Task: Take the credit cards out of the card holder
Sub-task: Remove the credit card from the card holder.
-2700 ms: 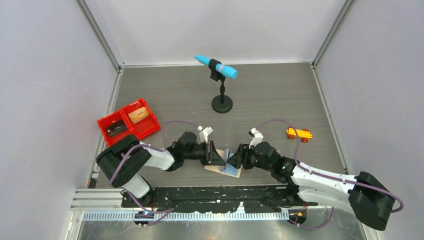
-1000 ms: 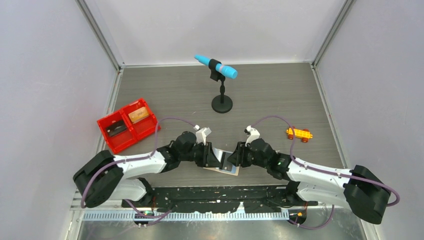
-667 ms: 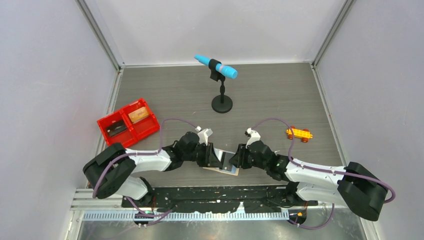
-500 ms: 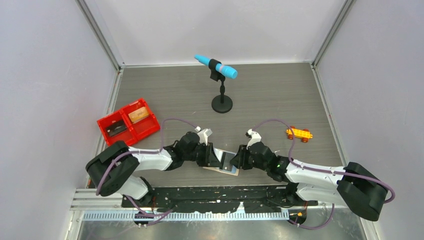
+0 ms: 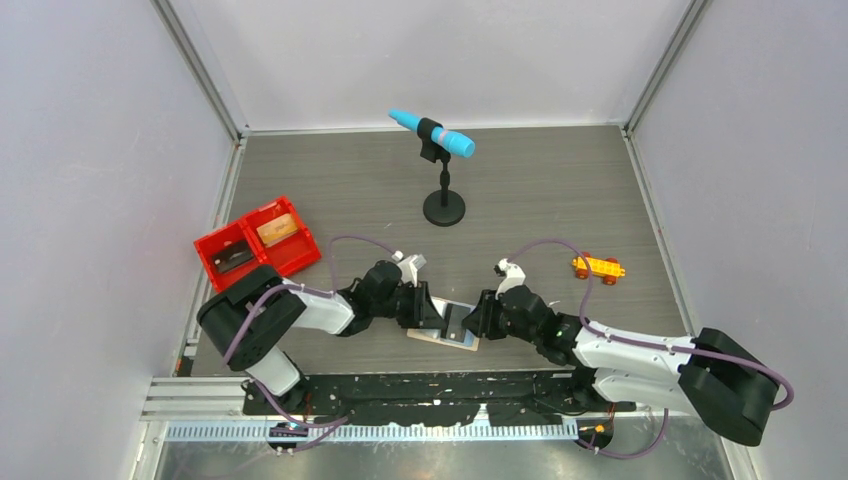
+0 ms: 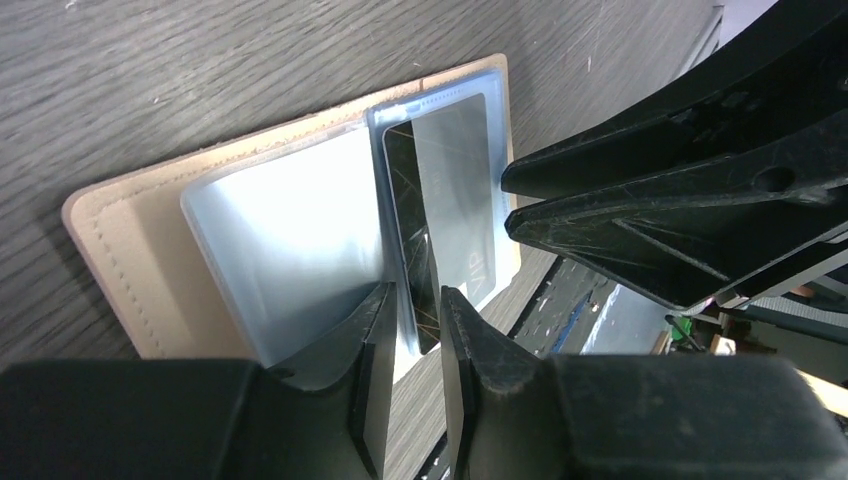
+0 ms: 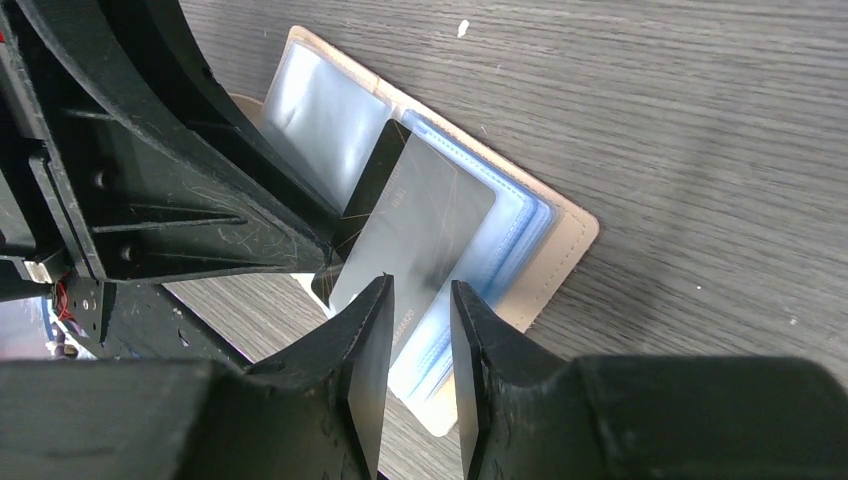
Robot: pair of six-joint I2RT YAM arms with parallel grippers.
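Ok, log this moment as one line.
step: card extraction | card holder: open, lying flat | dark card: over the holder, not removed | left gripper: part open at card edge | right gripper: shut on card edge

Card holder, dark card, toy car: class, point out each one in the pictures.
card holder [image 6: 110, 250]: left wrist view, bare tan leather flap.
dark card [image 7: 420, 225]: right wrist view, middle of its shiny face.
toy car [image 5: 598, 267]: top external view, middle of its body.

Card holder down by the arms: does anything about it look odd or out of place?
One dark card, its face scratched, looks slid partway out of its clear sleeve in the open card holder. Nothing else stands out.
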